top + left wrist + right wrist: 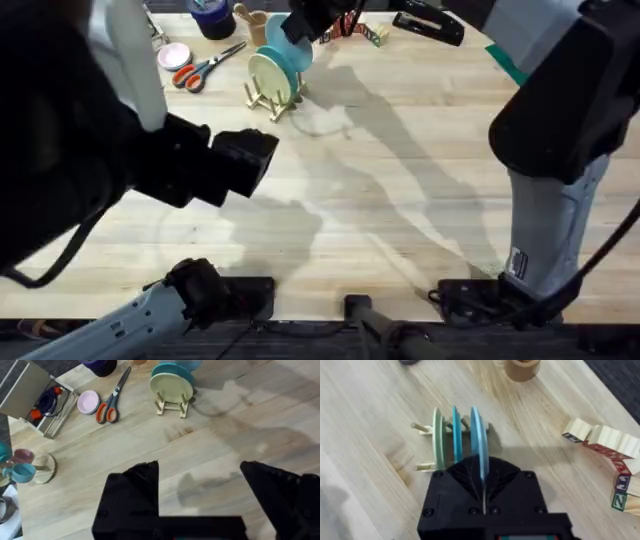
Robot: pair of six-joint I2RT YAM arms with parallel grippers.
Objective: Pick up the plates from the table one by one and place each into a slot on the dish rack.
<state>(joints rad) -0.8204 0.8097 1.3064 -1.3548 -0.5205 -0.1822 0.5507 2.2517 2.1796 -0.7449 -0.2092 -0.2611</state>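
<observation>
Pale grained planks formed the table (400, 200) overhead, where the right gripper (300, 30) hung above the dish rack (268, 98). Beyond the left gripper (200, 480), jaws spread, stood the round creamy plate (171, 389). Right jaws pinched the thin blue plate (479, 440) edge-on.

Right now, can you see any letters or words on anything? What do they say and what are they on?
"Z": on the end toy block of the row of wooden blocks near the dish rack.
Next block up: a dark mark, too blurred to read.
White sticker on the right arm: print too small to read.
Plates, scissors and cup: no text.
</observation>
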